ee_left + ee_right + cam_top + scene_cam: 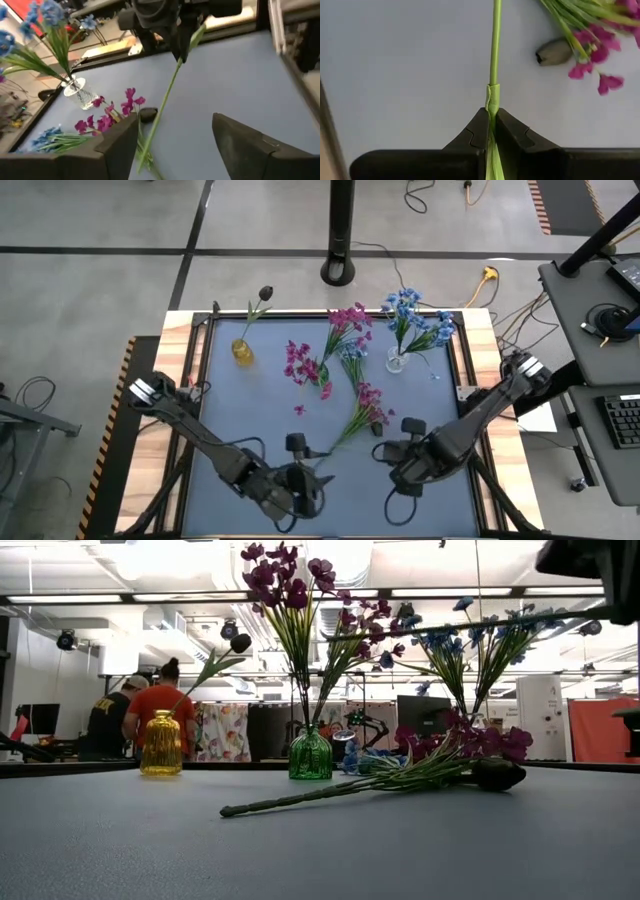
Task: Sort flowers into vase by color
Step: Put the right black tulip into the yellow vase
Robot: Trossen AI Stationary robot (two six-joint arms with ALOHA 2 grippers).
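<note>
My right gripper point(492, 117) is shut on a thin green flower stem point(165, 97) near the table's front edge; the stem's flower head does not show. My left gripper point(185, 150) is open just left of it point(297, 478). The stem's lower end point(143, 162) passes close beside one of its fingers. A pink sprig point(368, 400) and a dark bud point(555, 51) lie flat on the mat. A yellow vase point(242, 352) holds one dark bud. A green vase point(310, 755) holds pink flowers and a clear vase point(397, 362) holds blue ones. My right gripper pinches the stem between its two fingertips at a leaf wrap point(492, 100). The fingers point steeply down and cross the stem, with a leaf point(197, 32) poking out behind them. The stem runs nearly level from the fingers toward my left gripper.
A blue sprig point(45, 140) lies on the mat's middle. Wooden rails point(180, 330) frame the mat. People stand in the room behind the table point(150, 705). Bare mat stretches along the near edge point(320, 860).
</note>
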